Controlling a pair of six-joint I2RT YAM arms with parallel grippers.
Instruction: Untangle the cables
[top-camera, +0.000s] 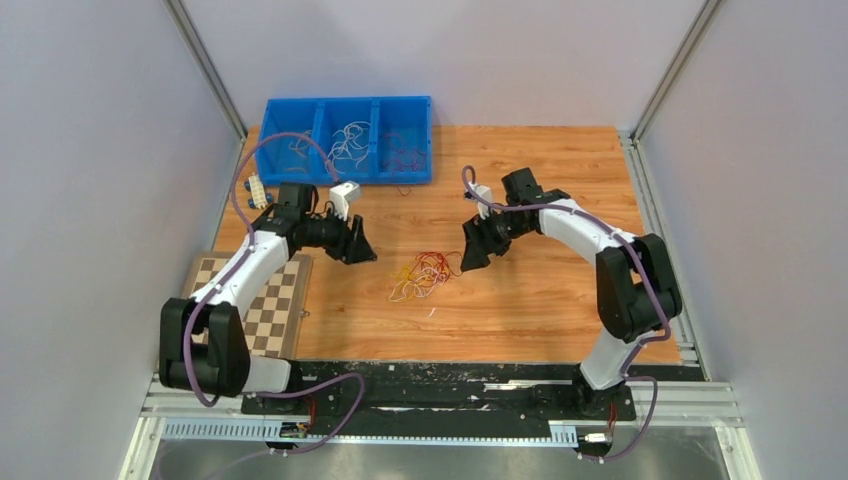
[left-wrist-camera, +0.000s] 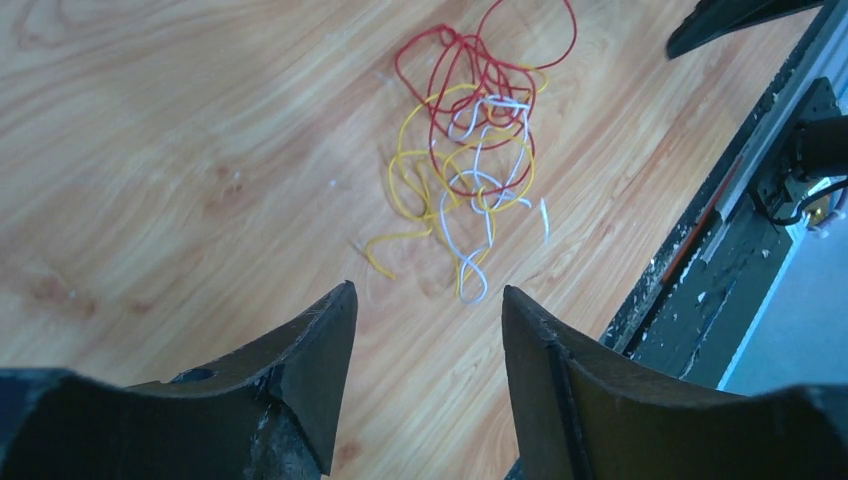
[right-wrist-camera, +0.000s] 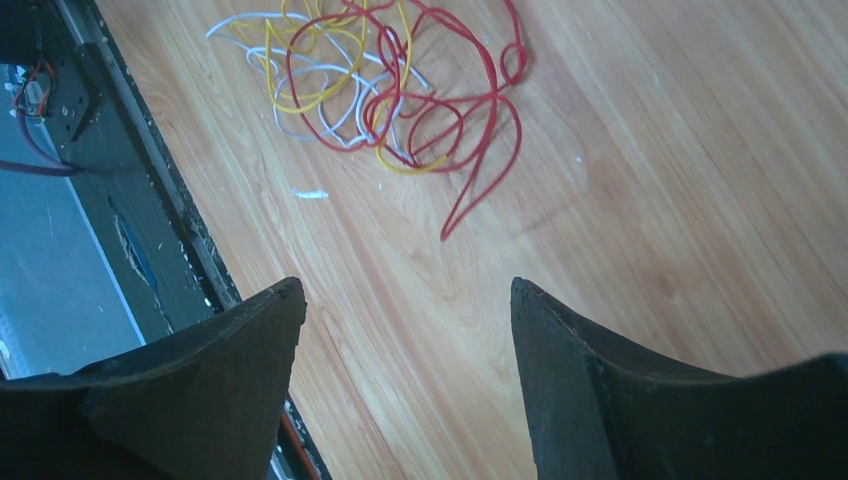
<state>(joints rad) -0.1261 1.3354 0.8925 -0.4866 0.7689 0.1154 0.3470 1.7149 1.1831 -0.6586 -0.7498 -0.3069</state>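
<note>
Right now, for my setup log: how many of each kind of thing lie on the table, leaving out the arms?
Tangled pile of red, yellow and white cables: 1
Loose short white wire piece: 1
Blue three-compartment bin: 1
Checkerboard: 1
Small toy car: 1
Total: 5

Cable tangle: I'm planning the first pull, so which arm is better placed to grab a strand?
Probably right. The right gripper, open, sits nearer the cables from above, and a red loop points toward its gap. The left gripper, also open, faces denser white-yellow loops.

Open table surrounds the cables; blue bin stands well behind.
</note>
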